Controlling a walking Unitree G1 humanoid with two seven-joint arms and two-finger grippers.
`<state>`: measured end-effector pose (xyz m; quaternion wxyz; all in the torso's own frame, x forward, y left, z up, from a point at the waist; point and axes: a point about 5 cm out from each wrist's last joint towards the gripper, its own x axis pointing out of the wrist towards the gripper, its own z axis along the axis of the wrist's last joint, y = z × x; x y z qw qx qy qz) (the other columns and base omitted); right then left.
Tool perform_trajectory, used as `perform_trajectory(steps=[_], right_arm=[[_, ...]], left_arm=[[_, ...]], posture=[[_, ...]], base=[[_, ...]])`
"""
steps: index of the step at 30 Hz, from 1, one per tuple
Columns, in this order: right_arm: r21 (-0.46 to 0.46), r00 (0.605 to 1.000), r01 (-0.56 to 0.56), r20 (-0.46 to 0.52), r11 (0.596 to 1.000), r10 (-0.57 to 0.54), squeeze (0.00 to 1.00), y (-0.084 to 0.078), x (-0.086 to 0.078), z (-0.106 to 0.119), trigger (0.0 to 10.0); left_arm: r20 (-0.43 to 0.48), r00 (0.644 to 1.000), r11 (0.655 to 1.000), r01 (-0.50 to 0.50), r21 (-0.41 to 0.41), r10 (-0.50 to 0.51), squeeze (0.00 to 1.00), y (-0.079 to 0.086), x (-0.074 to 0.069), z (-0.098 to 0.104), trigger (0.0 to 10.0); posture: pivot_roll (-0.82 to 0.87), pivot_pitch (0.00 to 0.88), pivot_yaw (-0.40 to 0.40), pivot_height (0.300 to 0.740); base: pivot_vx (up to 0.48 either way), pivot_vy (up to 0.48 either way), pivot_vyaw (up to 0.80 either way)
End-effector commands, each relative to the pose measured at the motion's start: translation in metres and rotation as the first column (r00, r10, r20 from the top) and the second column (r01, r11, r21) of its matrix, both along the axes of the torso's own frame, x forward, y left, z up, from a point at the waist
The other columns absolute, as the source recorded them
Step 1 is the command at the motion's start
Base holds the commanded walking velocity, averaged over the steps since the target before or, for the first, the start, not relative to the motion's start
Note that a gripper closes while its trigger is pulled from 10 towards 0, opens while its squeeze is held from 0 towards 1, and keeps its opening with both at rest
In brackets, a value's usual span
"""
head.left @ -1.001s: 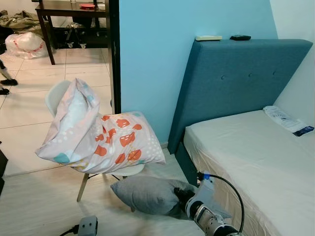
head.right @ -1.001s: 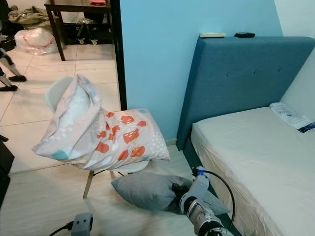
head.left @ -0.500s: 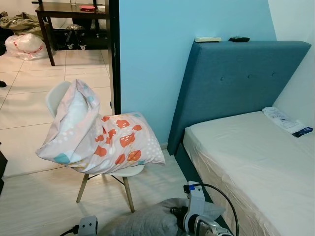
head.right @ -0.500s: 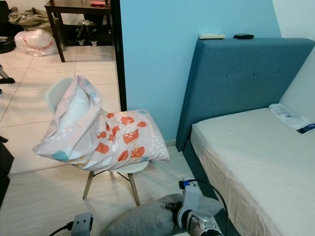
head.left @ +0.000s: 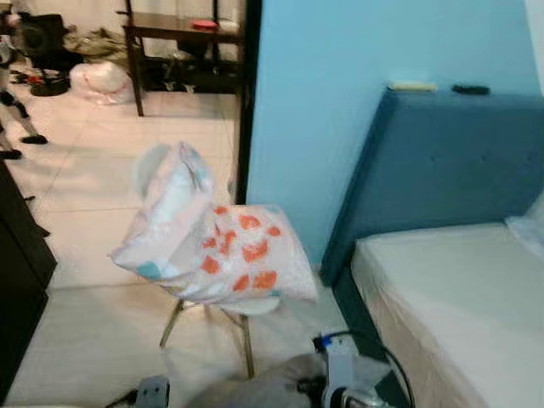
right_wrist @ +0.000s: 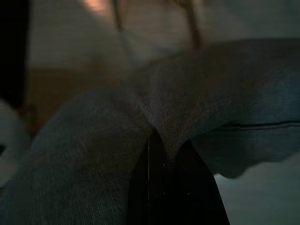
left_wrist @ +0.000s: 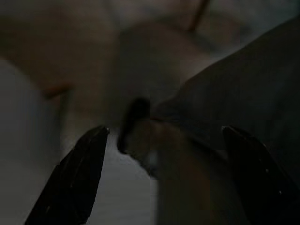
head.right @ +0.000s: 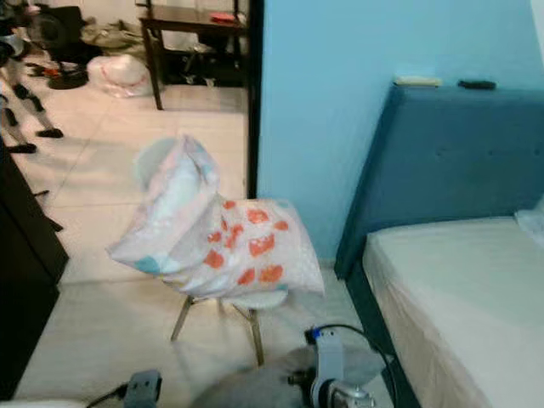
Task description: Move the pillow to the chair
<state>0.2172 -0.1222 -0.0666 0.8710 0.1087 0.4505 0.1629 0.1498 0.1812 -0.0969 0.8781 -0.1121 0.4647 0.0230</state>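
left gripper (left_wrist: pixel 164 176) fingers (left_wrist: pixel 70 180) spread wide, dark blurred pillow (left_wrist: pixel 243 98) beyond them

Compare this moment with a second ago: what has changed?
The right gripper, fingers pinched on the grey pillow, has drawn it back from beside the chair to the frame's bottom edge. The camera has swung left and blurred. The patterned pillow stays on the chair; the left gripper stays open.
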Motion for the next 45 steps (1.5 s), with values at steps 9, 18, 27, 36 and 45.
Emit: perform_trajectory(steps=[9,18,27,36,45], right_arm=[[-0.044,1.000,-0.025,0.001,0.999,0.025,0.00,-0.008,-0.004,-0.003,10.0],[-0.052,0.999,-0.035,-0.007,0.998,0.035,0.00,-0.008,-0.007,-0.005,10.0],[0.002,0.997,0.058,0.047,0.998,-0.058,0.00,-0.004,0.009,0.005,10.0],[0.015,0.997,0.047,0.063,0.999,-0.048,0.00,0.003,0.016,0.010,10.0],[0.001,0.998,0.032,0.058,0.999,-0.032,0.00,0.002,0.014,0.009,10.0]], left_arm=[[-0.014,0.999,0.999,0.033,-0.013,-0.033,0.00,-0.008,-0.005,-0.003,10.0],[-0.017,1.000,1.000,0.022,-0.015,-0.022,0.00,-0.008,-0.007,-0.003,10.0],[-0.021,0.999,0.999,0.049,0.012,-0.049,0.00,-0.007,-0.007,-0.003,10.0],[-0.026,0.999,0.999,0.036,-0.002,-0.036,0.00,-0.009,-0.006,-0.003,10.0],[-0.026,0.999,1.000,0.021,-0.007,-0.022,0.00,-0.008,-0.007,-0.004,10.0]], posture=[[0.08,0.004,-0.109,0.740],[0.09,0.007,-0.111,0.740],[0.08,0.017,-0.112,0.740],[0.09,0.024,-0.115,0.740],[0.09,0.026,-0.115,0.740]], base=[[0.000,0.000,0.77],[0.000,0.000,0.77],[0.000,-0.147,0.26],[0.000,-0.443,0.00],[0.000,0.000,0.00]])
